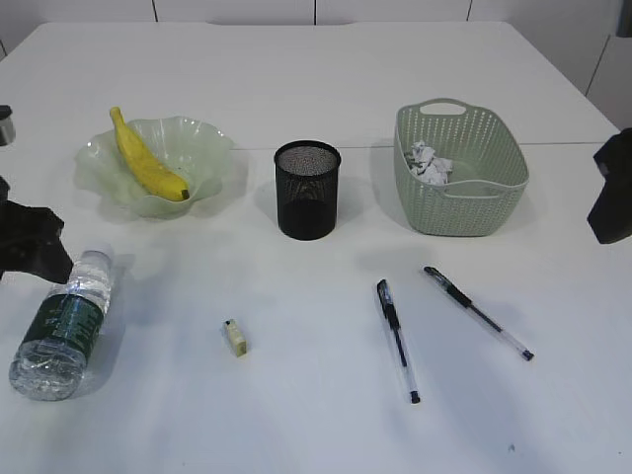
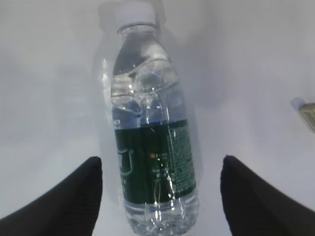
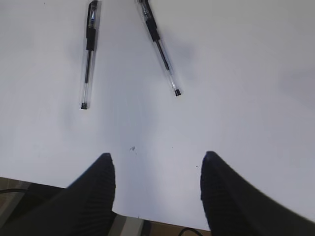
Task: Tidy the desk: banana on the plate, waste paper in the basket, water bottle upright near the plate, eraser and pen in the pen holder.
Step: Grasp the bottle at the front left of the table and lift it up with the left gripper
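The water bottle (image 1: 61,326) lies on its side at the desk's front left, cap pointing away. My left gripper (image 1: 39,247) hangs over it, and in the left wrist view it (image 2: 161,160) stands open, its fingers either side of the bottle (image 2: 150,147) near its base with a gap on both sides. The banana (image 1: 146,158) lies on the plate (image 1: 202,138). Crumpled waste paper (image 1: 429,163) sits in the basket (image 1: 461,202). The eraser (image 1: 235,338) and two pens (image 1: 397,339) (image 1: 478,312) lie on the desk. My right gripper (image 3: 156,156) is open and empty, short of the pens (image 3: 88,54) (image 3: 158,44).
The black mesh pen holder (image 1: 307,190) stands upright between plate and basket. The eraser (image 2: 306,110) shows at the right edge of the left wrist view. The desk's front edge (image 3: 147,223) runs just under my right gripper (image 1: 610,193).
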Available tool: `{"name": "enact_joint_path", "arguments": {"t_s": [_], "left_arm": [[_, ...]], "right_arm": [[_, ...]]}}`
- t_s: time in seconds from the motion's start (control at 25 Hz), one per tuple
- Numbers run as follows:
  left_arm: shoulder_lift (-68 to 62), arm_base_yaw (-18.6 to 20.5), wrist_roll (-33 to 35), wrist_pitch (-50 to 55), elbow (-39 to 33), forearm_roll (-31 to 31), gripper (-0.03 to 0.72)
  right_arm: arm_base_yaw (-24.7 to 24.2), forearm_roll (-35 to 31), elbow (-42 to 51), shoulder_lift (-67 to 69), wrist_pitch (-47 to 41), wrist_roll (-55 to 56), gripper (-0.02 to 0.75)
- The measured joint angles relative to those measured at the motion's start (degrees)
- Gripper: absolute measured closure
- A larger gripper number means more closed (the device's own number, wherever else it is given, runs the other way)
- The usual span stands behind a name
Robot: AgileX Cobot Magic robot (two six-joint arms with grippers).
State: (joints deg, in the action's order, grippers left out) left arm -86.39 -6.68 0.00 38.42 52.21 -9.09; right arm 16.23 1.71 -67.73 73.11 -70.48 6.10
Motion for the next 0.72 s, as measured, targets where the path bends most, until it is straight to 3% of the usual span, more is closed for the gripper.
{"name": "enact_joint_path", "arguments": {"t_s": [0.48, 0.72], "left_arm": [[-11.4, 0.0, -3.5, -0.5, 7.6, -0.1, 0.156], [-14.9, -2.0, -6.1, -2.6, 8.5, 1.8, 0.156]], "right_arm": [[0.0, 0.5, 0.0, -0.1, -0.2, 0.1, 0.326], [0.0, 1.5, 0.0, -0.1, -0.3, 0.1, 0.326]]}}
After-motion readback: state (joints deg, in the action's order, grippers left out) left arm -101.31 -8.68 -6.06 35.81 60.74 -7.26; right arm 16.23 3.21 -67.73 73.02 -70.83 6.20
